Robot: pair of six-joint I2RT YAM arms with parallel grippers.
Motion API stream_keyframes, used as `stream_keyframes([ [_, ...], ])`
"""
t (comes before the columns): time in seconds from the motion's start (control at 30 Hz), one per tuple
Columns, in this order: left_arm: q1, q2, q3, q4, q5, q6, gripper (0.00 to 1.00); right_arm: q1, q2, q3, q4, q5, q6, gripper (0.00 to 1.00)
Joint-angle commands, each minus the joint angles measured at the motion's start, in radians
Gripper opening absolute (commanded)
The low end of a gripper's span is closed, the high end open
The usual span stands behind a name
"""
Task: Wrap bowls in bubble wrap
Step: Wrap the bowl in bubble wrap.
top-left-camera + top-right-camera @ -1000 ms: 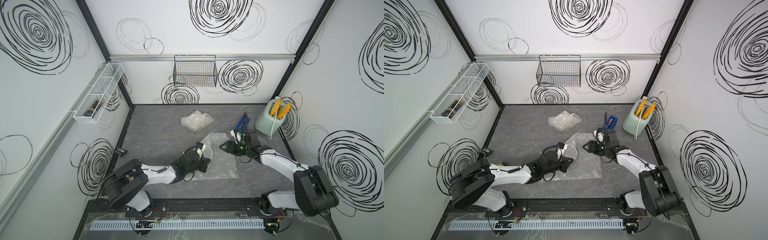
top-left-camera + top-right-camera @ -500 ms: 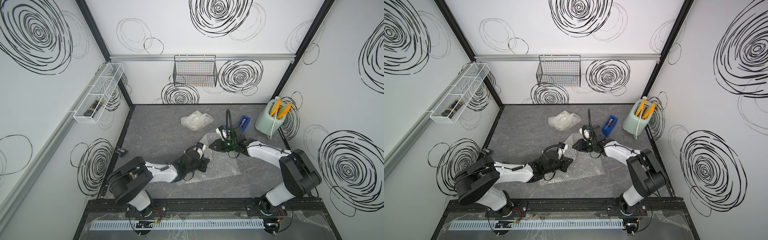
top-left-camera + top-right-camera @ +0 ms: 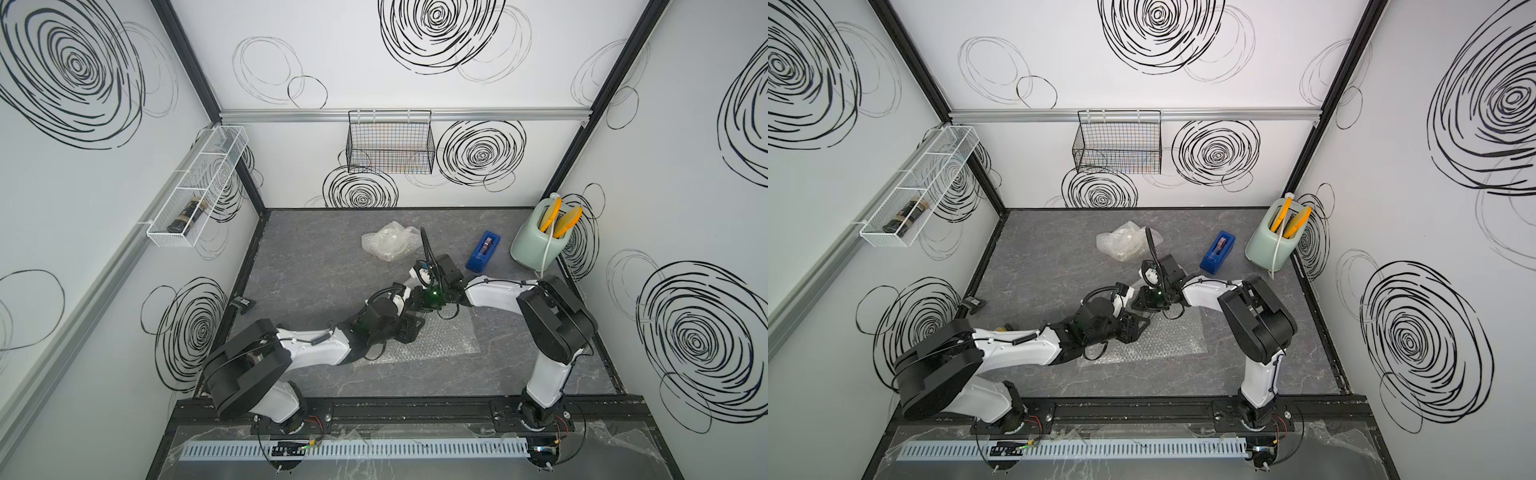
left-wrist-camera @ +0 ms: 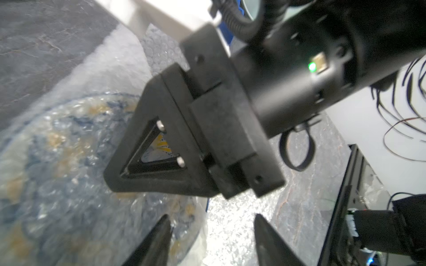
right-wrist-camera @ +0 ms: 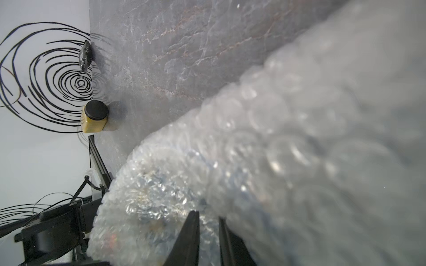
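A blue-patterned bowl (image 4: 57, 161) lies under a fold of bubble wrap (image 5: 299, 115) in both wrist views; in both top views the two grippers hide it. The flat rest of that bubble wrap sheet (image 3: 449, 336) spreads over the floor toward the front. My right gripper (image 5: 207, 216) is shut on the fold of wrap over the bowl, beside my left gripper (image 4: 212, 221). The left gripper is open, one finger (image 4: 161, 235) over the wrapped bowl's edge, nothing between the fingers. Behind them sits a crumpled bubble wrap bundle (image 3: 388, 245) with a round shape inside.
A blue tape dispenser (image 3: 482, 251) and a pale green holder with yellow-handled tools (image 3: 536, 241) stand at the back right. A black wire basket (image 3: 390, 141) hangs on the back wall, a white wire shelf (image 3: 199, 187) on the left wall. A black-lidded jar (image 5: 94, 117) stands by the left wall.
My right gripper moved left from the tape dispenser to the left gripper and closed on the wrap. My left gripper went from shut to open.
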Motion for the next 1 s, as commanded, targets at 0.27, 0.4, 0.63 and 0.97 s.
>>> stream_keyframes([
  [0.27,0.266,-0.21,0.026,-0.327,-0.139,-0.03,0.97,0.001,0.017,0.045,-0.043,0.036,-0.054,0.23],
  [0.4,0.279,-0.083,0.099,-0.311,-0.101,0.044,0.97,0.001,0.015,0.05,-0.05,0.037,-0.059,0.23],
  [0.63,0.248,0.086,0.128,-0.268,-0.028,0.086,0.99,-0.001,0.0,0.048,-0.053,0.04,-0.061,0.24],
  [0.97,0.181,0.171,0.127,-0.292,-0.128,0.109,0.93,-0.056,-0.087,0.052,-0.056,0.04,-0.059,0.38],
])
